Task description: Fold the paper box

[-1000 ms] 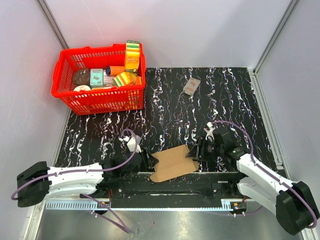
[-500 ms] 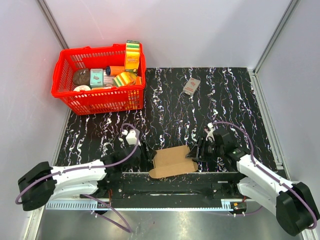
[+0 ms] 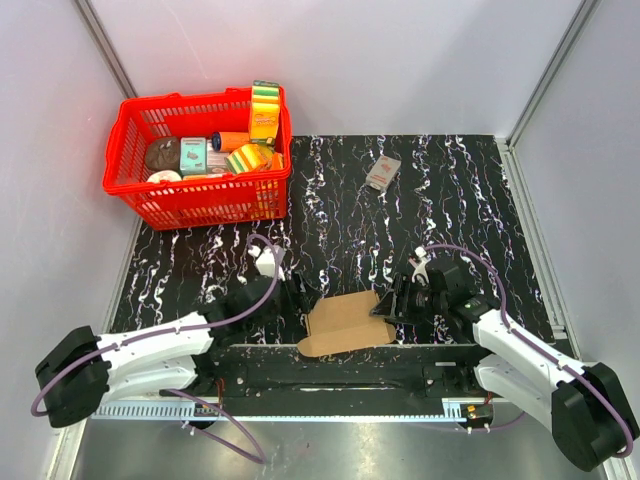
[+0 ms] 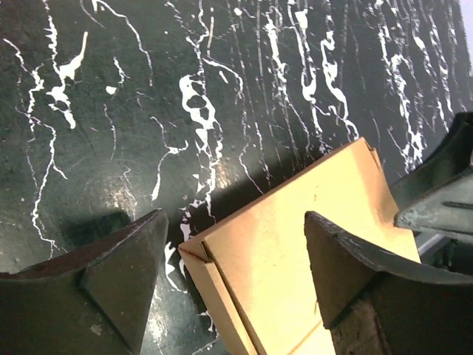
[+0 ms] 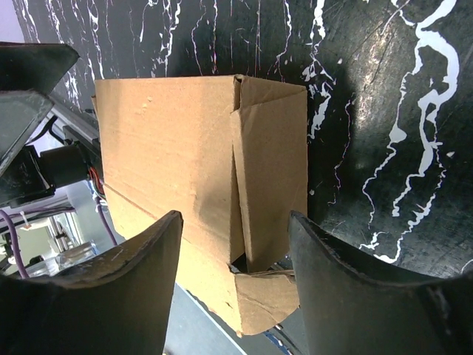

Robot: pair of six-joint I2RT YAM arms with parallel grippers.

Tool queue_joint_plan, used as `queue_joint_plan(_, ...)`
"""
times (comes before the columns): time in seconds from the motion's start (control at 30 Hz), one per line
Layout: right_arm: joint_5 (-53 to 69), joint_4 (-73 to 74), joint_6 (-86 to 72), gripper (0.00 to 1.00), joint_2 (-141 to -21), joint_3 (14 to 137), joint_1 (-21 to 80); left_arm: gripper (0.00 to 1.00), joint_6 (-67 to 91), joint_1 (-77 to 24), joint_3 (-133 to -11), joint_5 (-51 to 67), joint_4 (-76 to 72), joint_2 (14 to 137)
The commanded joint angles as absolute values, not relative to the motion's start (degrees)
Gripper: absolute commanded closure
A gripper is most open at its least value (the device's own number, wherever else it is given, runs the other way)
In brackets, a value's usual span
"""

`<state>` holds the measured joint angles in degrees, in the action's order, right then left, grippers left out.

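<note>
The partly folded paper box [image 3: 345, 322] is lying at the near edge of the black marbled table [image 3: 450, 190] as the left gripper [image 3: 298, 299] and right gripper [image 3: 391, 302] are flanking it, both with jaws spread, neither pinching the cardboard.

A red basket [image 3: 200, 206] sits at the far left corner of the black marbled desk [image 3: 460, 210]. It holds a sponge pack [image 3: 265, 110] upright at its right end, a teal box [image 3: 193, 155] and an orange can [image 3: 232, 141]. A small packet [image 3: 382, 172] lies alone near the far edge.
</note>
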<state>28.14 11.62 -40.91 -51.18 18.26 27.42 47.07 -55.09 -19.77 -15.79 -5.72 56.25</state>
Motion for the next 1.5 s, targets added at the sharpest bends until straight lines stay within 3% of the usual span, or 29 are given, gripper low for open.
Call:
queue_joint_plan(0.0, 28.65, 10.11, -39.73, 0.33, -51.33, 18.37, 27.60, 0.18, 47.54, -57.91, -18.02, -15.02, -4.58, 51.86)
queue_joint_plan(0.17, 28.65, 9.67, -39.03, 0.32, -52.56, 18.63, 27.51, 0.15, 52.55, -63.01, -15.12, -18.72, -1.76, 48.08)
queue_joint_plan(0.37, 29.27, 9.32, -38.85, 0.36, -53.96, 18.90, 27.42, 0.20, 57.74, -65.38, -11.60, -19.60, -3.60, 48.08)
queue_joint_plan(0.67, 30.59, 8.35, -38.93, 0.47, -54.76, 18.46, 27.51, 0.33, 58.80, -66.80, -12.04, -18.46, -9.22, 51.85)
queue_joint_plan(1.1, 30.67, 5.10, -40.52, 0.67, -55.10, 17.14, 27.51, 0.37, 58.19, -67.24, -11.95, -20.04, -12.22, 53.35)
queue_joint_plan(1.47, 30.06, 2.37, -41.22, 0.71, -56.16, 16.70, 27.51, 0.39, 54.41, -66.54, -12.30, -20.13, -18.19, 57.04)
